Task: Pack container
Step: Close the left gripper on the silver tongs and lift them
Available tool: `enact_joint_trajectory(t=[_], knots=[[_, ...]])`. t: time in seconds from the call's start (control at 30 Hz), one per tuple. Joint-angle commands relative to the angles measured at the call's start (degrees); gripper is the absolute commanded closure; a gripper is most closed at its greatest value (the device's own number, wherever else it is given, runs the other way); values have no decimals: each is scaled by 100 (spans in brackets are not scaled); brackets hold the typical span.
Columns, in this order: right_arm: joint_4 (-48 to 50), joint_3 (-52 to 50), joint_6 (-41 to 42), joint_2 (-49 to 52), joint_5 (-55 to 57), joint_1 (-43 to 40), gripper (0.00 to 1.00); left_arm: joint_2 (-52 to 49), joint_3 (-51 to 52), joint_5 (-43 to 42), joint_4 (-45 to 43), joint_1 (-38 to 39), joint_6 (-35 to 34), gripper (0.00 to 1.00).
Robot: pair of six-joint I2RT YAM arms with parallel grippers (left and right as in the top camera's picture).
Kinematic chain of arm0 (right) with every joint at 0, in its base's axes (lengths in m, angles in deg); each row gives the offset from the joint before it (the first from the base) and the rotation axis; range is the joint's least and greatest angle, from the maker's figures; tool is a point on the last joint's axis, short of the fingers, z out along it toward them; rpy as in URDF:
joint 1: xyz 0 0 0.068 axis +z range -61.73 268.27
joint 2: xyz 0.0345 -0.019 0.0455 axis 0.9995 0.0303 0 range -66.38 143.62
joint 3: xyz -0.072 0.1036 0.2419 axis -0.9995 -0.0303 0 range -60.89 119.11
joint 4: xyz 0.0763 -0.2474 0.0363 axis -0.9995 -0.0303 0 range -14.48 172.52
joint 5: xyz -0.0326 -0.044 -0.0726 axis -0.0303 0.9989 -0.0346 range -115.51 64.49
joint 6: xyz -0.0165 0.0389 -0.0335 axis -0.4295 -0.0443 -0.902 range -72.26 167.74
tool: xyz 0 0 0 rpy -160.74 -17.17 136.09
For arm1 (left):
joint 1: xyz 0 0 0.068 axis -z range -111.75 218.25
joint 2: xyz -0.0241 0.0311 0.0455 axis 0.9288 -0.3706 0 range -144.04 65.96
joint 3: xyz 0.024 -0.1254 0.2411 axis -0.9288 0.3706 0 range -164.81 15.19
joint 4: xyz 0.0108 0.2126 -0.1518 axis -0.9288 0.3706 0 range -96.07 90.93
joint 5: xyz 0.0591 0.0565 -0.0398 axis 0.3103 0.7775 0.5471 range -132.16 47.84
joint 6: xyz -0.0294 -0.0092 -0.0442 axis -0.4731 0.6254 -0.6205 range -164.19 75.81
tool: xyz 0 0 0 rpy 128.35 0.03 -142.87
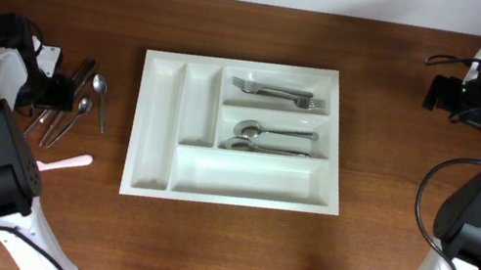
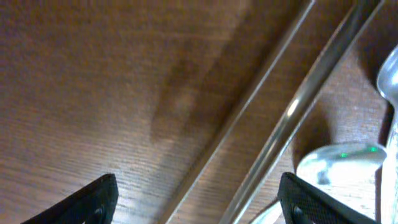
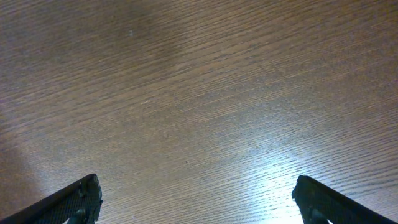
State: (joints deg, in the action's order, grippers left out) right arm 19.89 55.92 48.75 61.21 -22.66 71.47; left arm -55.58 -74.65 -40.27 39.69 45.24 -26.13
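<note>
The container [image 1: 156, 120], a white cutlery tray, lies in the middle of the table. Forks [image 1: 273, 92] lie in its top long compartment and spoons [image 1: 270, 138] in the middle one; the bottom long one and both narrow ones hold nothing. Loose cutlery [image 1: 66, 109] lies left of the tray. My left gripper [image 1: 47, 93] hovers low over it, open. In the left wrist view its gripper [image 2: 199, 205] straddles two slanted metal handles [image 2: 298, 106], with a spoon bowl [image 2: 342, 163] beside the right finger. My right gripper [image 1: 438, 94] is open at the far right over bare wood [image 3: 199, 202].
Two loose spoons [image 1: 100, 98] and a pink utensil [image 1: 69, 162] lie between the cutlery pile and the tray. The table's far edge runs along the top of the overhead view. Both arms reach in from the near edge.
</note>
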Motion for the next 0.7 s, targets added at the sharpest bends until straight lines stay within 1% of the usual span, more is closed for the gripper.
enact_joint_trajectory(t=[0.0, 0.23, 0.37, 0.53, 0.57, 0.6, 0.63, 0.67], knots=[[0, 98, -37, -219, -31, -11, 1, -76, -96, -87, -85, -4, 87, 15], [0, 98, -37, -219, -31, -11, 1, -313, -96, -87, -118, -4, 87, 16], [0, 98, -35, -219, -31, -11, 1, -492, -96, -240, -94, -4, 85, 16], [0, 98, -35, -219, -31, -11, 1, -520, -96, -280, -105, -4, 87, 16], [0, 98, -35, -219, -31, -11, 1, -520, -96, -280, -109, -4, 87, 20], [0, 98, -35, -219, -31, -11, 1, -520, -96, -280, -107, -4, 85, 25], [0, 98, -35, -219, -31, -11, 1, -520, -96, -280, -105, -4, 85, 33], [0, 98, -35, -219, -31, -11, 1, -520, -96, -280, -105, -4, 79, 47]])
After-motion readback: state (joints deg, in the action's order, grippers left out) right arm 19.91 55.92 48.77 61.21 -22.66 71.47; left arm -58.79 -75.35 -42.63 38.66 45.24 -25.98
